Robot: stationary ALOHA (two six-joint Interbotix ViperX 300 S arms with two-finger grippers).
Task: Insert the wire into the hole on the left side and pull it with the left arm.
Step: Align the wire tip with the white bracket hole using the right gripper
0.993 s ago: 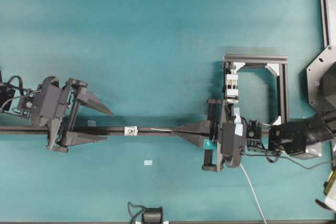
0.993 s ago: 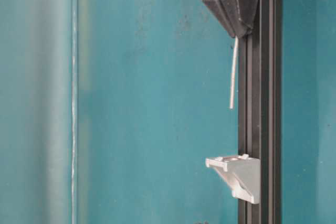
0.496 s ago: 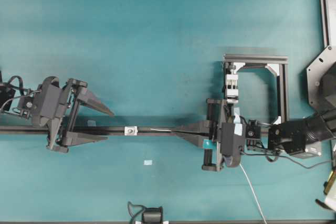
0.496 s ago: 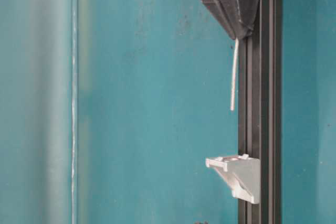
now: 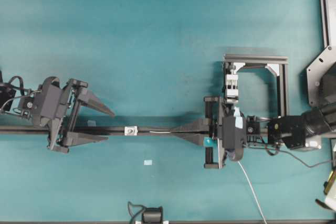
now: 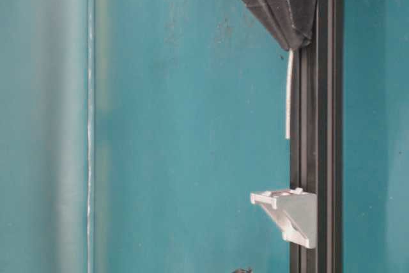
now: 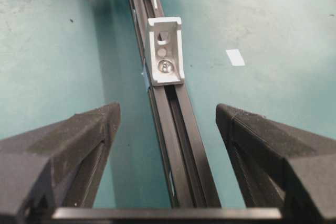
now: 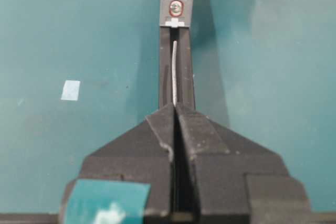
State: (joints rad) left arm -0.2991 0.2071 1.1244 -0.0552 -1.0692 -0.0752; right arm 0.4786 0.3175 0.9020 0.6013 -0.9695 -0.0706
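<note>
- The right gripper is clamped on the wire, whose free end sticks out ahead of its tips over the black rail.
- That tip stops short of the hole in the small white block.
- The left gripper stands wide apart, one finger either side of the rail, the block just ahead of it.

Overhead view looks straight down on the whole table. Table-level view sits close, showing the rail running vertically. Each wrist view looks along that rail toward the white bracket, shared by all.
</note>
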